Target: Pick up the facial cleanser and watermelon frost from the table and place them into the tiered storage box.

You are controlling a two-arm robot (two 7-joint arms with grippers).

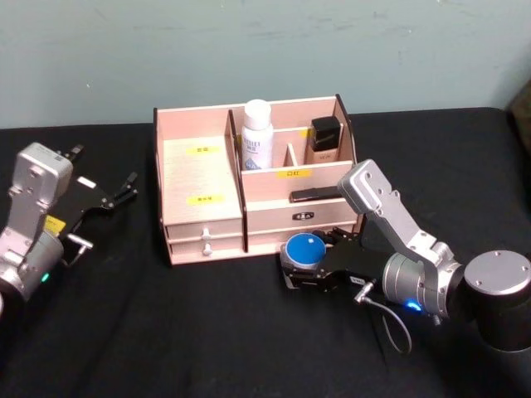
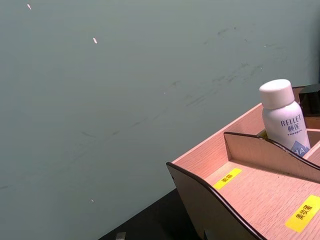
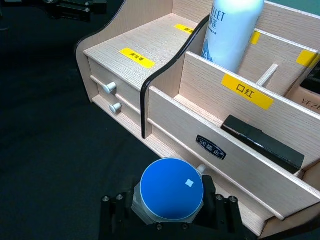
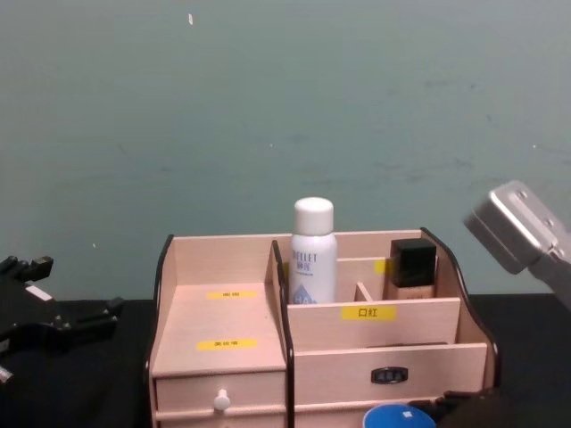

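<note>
Treat the blue-lidded round jar (image 3: 171,189), presumably the watermelon frost, as the load in hand: clamped between the jaws of the right gripper (image 3: 171,207), low over the black table (image 1: 207,332), just in front of the tiered storage box (image 1: 203,174). Cannot tell whether resting on the cloth or just clear of it. Count the facial cleanser (image 1: 258,133) as done, upright in the rear compartment. Lift straight up first, above the front wall and the dark curved divider, before moving forward; hold the lid level. Aim for an open cell: avoid the black bar (image 1: 315,196) lying in the front slot and the dark bottle (image 1: 324,137) at the back right. Expect tight room among the partitions, ample room above. Leave the left gripper (image 1: 104,170) parked well off to the left, jaws apart
</note>
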